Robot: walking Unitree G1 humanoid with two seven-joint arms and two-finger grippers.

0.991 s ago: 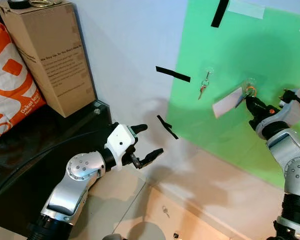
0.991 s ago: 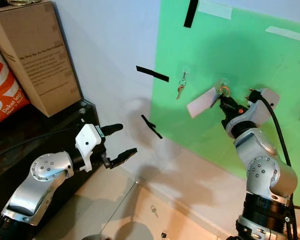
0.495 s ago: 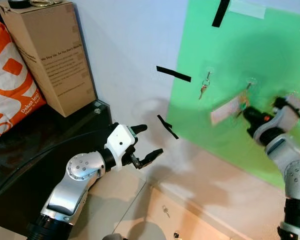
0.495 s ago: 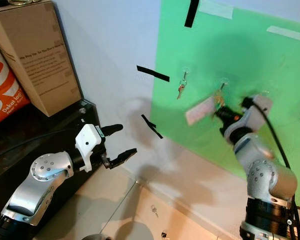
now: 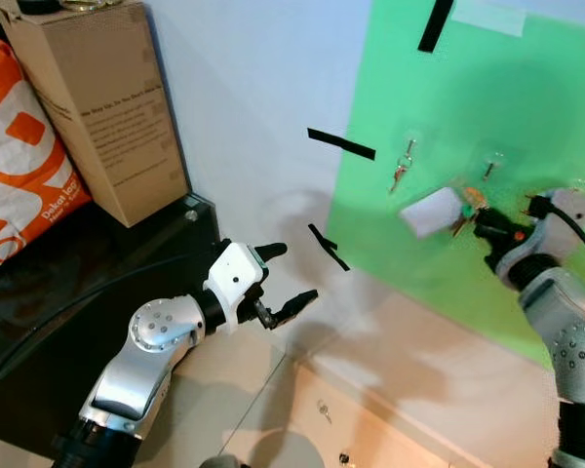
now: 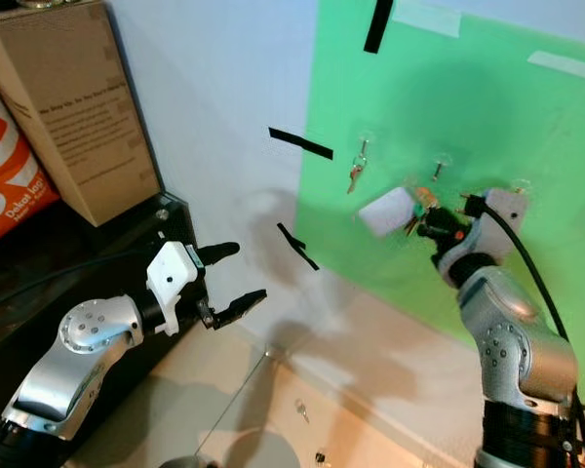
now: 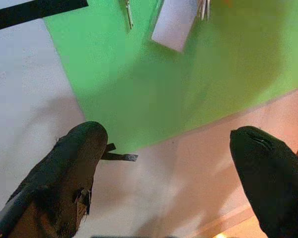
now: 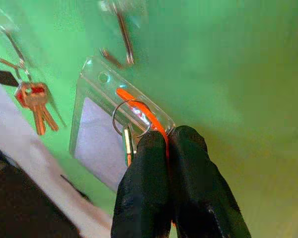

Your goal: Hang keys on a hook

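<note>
Green sheet [image 5: 487, 107] covers the wall ahead, with strips of black tape [image 5: 341, 144] on and beside it. The right gripper [image 8: 168, 144] is raised in front of the sheet, its two black fingers pinched together on an orange loop that carries a key ring [image 8: 130, 118] and a clear tag [image 5: 431, 212] — the keys [image 6: 416, 207] hang from this bundle, just below and beside an empty hook [image 8: 123, 44], apart from it. Another set of keys [image 5: 401, 170] hangs from a hook further left on the sheet. The left gripper [image 5: 286, 283] is held out low over the pale floor, away from the sheet, its fingers spread wide and holding nothing. At far left a cardboard box [image 5: 93, 102] and an orange bag [image 5: 19, 175] stand on a dark stand [image 5: 97, 263].
</note>
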